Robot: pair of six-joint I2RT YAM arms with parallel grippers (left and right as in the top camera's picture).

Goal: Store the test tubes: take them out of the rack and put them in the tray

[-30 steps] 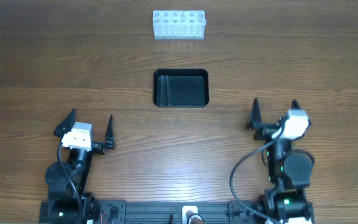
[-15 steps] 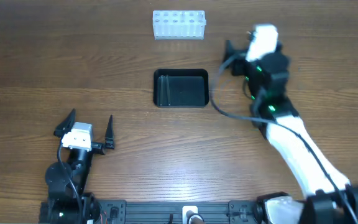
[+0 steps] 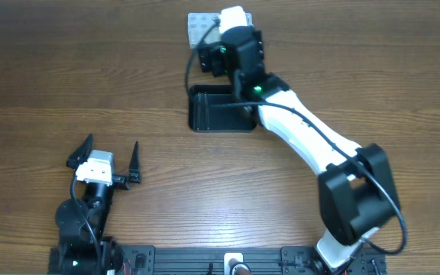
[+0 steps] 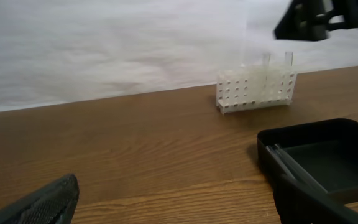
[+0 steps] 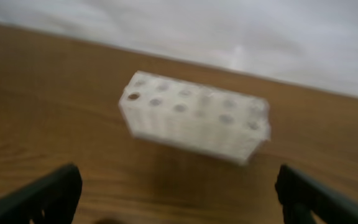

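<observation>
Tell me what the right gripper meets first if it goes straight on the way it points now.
Most likely the rack: it sits centred ahead of the right gripper, between the open jaws, with nothing in between. How far off it is, I can't judge.

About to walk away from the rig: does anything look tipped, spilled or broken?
Nothing stands out. The rack stands upright on the table, two tubes upright in it, and the tray sits flat nearby with nothing spilled around either.
</observation>
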